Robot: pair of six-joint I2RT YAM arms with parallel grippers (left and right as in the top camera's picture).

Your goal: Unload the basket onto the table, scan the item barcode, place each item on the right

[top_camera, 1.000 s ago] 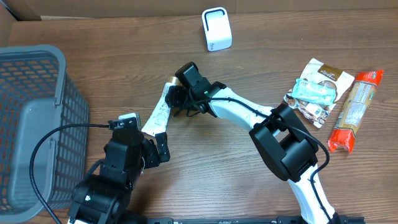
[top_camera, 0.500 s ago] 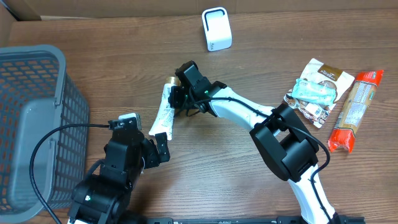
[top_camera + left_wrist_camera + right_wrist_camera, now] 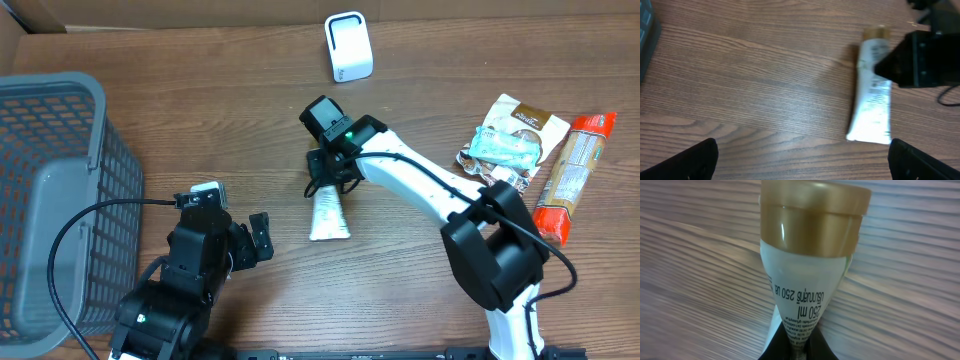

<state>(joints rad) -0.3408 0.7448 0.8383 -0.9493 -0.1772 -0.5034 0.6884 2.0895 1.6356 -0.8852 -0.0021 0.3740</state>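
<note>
Tube [image 3: 329,212] pinched in right gripper [image 3: 326,178], mid-table.

White body with gold cap [image 3: 815,217]; from the right wrist, squeezed thin between two dark fingers [image 3: 772,350] closed on it just past the upside-down print "250 ml". From overhead, points its flat crimped end toward the robot, with the cap end hidden under the gripper. Cannot tell whether resting on the wooden table [image 3: 200,110] or held just off it. Sits on the robot's side of the white scanner [image 3: 348,46], well apart from it. Wide-spread left gripper [image 3: 802,162] grasps nothing, near the tube's flat end without touching. Grey mesh basket [image 3: 60,180] at the left edge; snack packets [image 3: 510,145] and orange packet [image 3: 570,180] far right.
</note>
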